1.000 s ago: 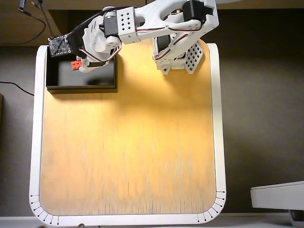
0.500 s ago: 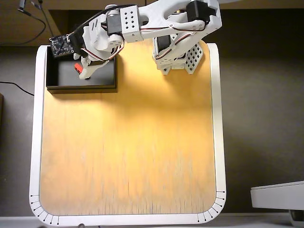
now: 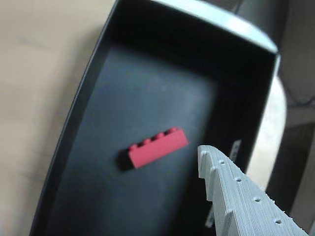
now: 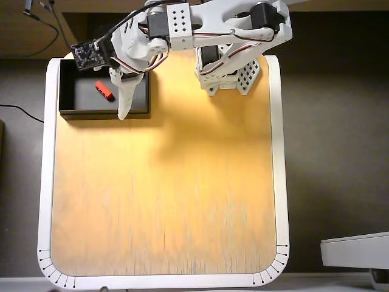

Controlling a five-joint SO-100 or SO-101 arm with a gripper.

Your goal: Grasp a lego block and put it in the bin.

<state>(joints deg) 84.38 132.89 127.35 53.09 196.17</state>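
Note:
The red lego block (image 3: 157,147) lies flat on the dark floor of the black bin (image 3: 248,93), apart from any finger. In the overhead view the block (image 4: 104,89) sits near the middle of the bin (image 4: 78,112), at the table's top left corner. My gripper (image 4: 123,108) hangs over the bin's right half, just right of the block, and holds nothing. In the wrist view only one ribbed white finger (image 3: 236,196) shows at the lower right, with nothing against its tip, so the jaws stand open.
The bin stands on a light wooden table (image 4: 164,194) with a white border. The arm's base (image 4: 228,76) stands at the table's top edge, right of the bin. A cable (image 4: 21,112) lies left of the table.

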